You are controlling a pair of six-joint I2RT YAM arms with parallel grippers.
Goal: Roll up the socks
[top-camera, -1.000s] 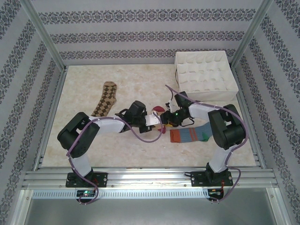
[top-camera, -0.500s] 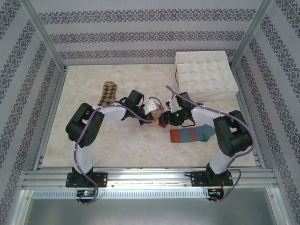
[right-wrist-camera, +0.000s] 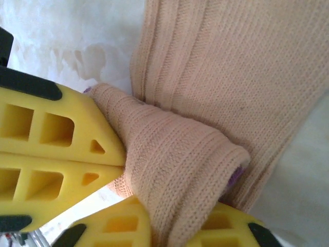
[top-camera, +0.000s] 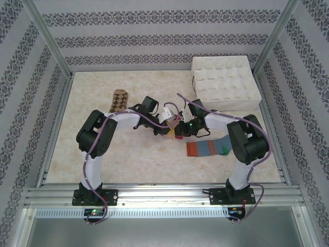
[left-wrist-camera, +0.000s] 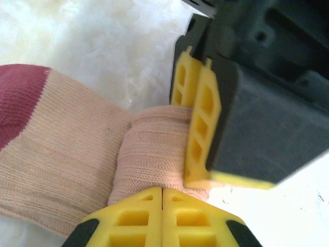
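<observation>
Left end effector (top-camera: 171, 123) and right end effector (top-camera: 181, 128) both pinched shut on the peach sock (left-wrist-camera: 77, 154), part-rolled, at mid-tabletop (top-camera: 103, 154) between them. Risk of the roll springing loose from a slipped pinch, or of stretched fabric from opposing pulls. Arms folded inward, elbows out, wrists low and nose to nose.

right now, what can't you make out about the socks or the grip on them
argyle sock: top view, its lower part is hidden behind the left arm.
striped sock: top view, its right end is covered by the right arm.
peach sock: cut off by the frame edges in both wrist views, too small from above.
left gripper: shut at the roll, but whether its tips pinch any fabric cannot be told.
</observation>
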